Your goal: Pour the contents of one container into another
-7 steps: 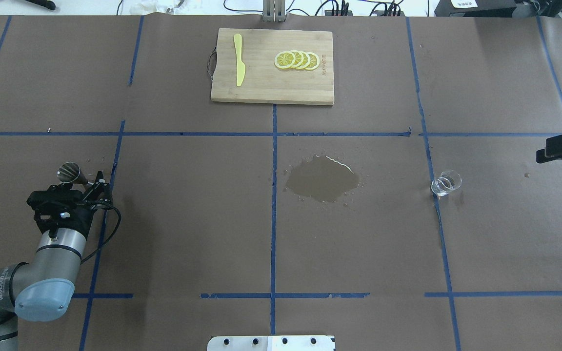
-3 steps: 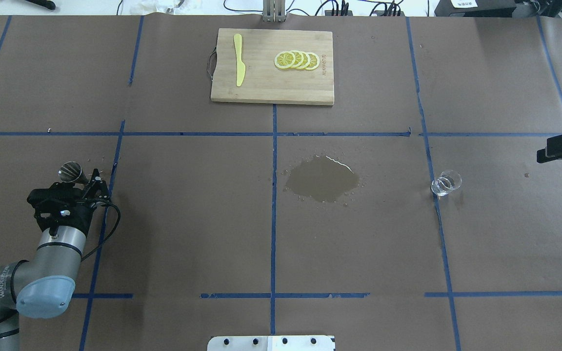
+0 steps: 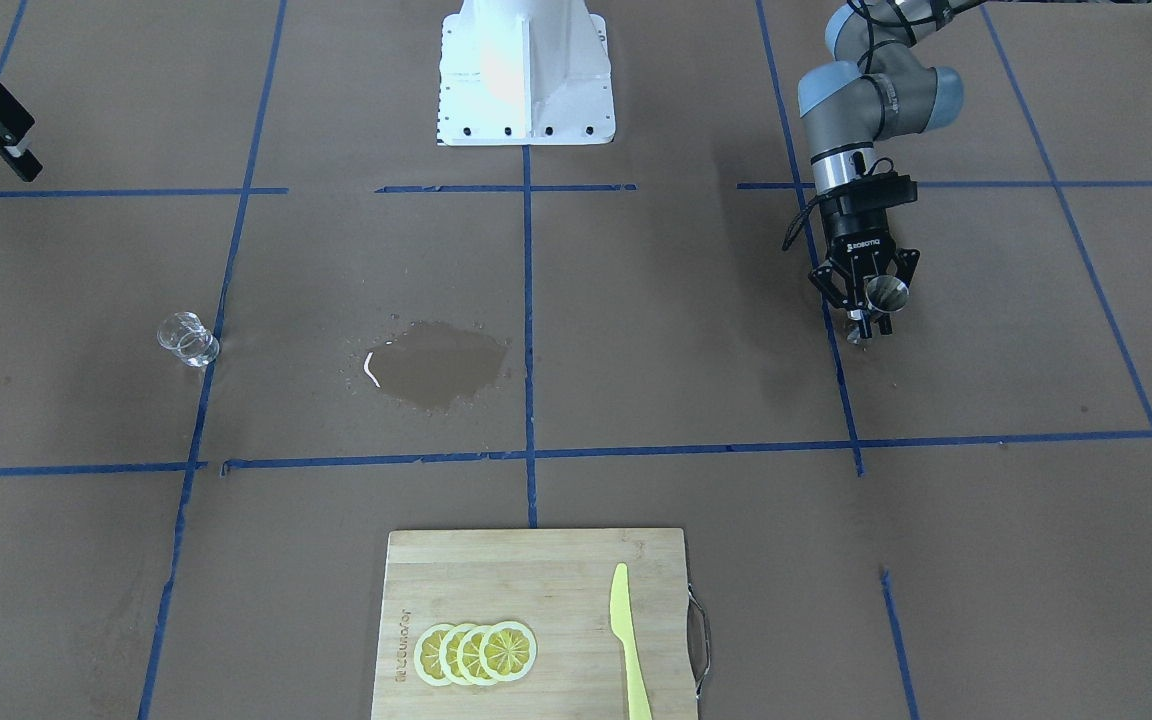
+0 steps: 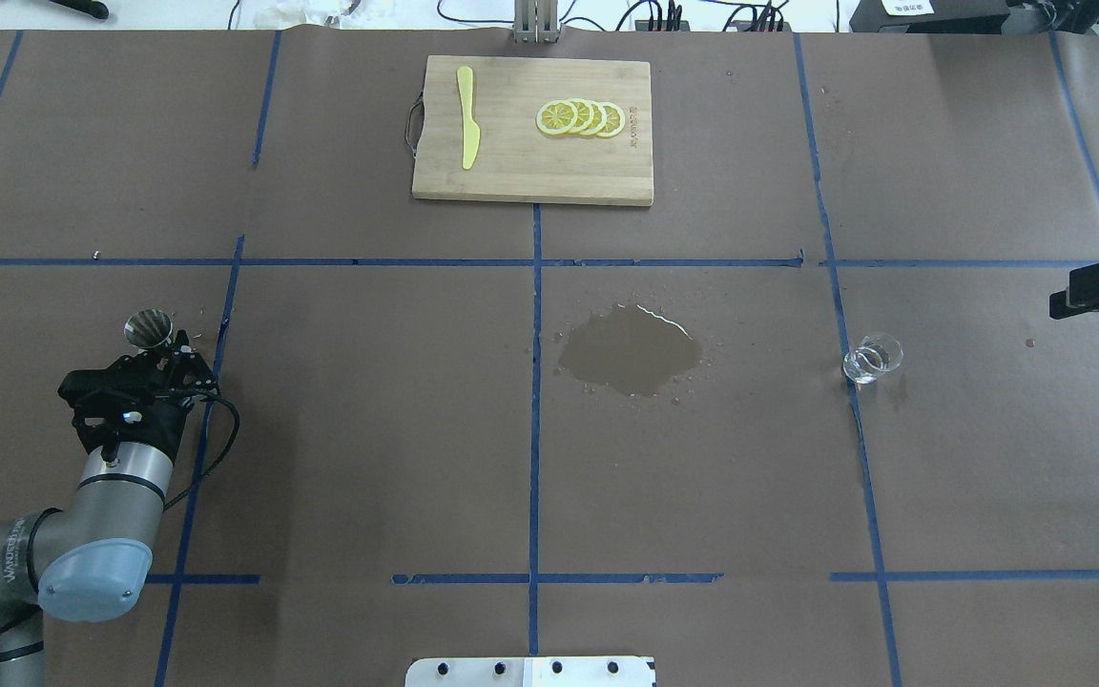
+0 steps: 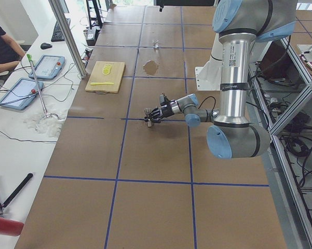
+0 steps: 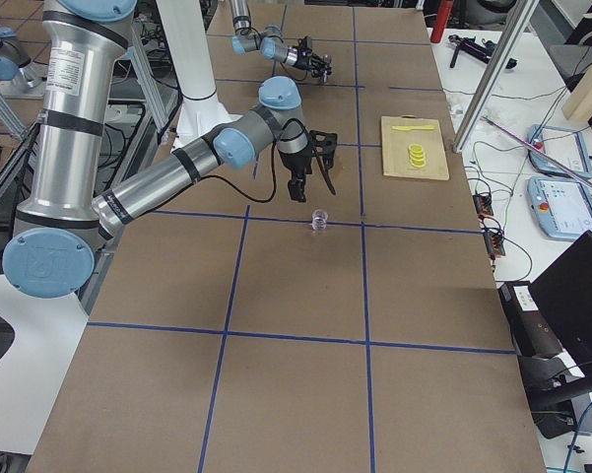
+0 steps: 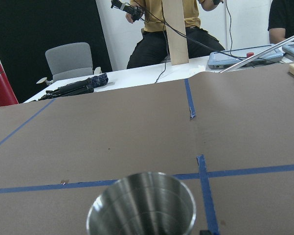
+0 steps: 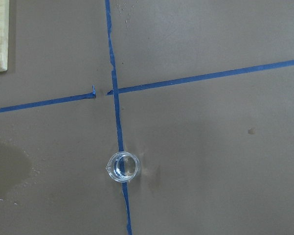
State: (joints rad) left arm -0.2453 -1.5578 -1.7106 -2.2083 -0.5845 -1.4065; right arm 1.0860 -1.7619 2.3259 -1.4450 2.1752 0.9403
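- The left gripper (image 3: 868, 300) is clenched on a metal cup (image 4: 149, 327), holding it low over the table (image 4: 368, 429) at the robot's left side.
- The cup sits just beside a blue tape line, a short way in front of the left arm's wrist.
- In the left wrist view the cup's open mouth (image 7: 142, 205) fills the bottom of the picture. The steel inside looks bare.
- From above, the mouth faces partly toward the camera, and the cup is about upright.
- A small clear glass (image 4: 872, 359) stands upright on a tape line at the robot's right side, well apart from the cup.
- The right wrist camera looks straight down on the glass (image 8: 123, 167), and nothing touches it.
- The right gripper (image 6: 313, 185) hangs above the table near the glass, to its right in the overhead view. Its fingers are spread and grasp nothing.
- A wet puddle (image 4: 631, 350) darkens the paper between the cup and the glass, nearer the glass.
- A wooden board (image 4: 530, 172) lies at the far edge of the table. It carries a row of lemon slices (image 4: 580, 117) and a yellow knife (image 4: 466, 114).
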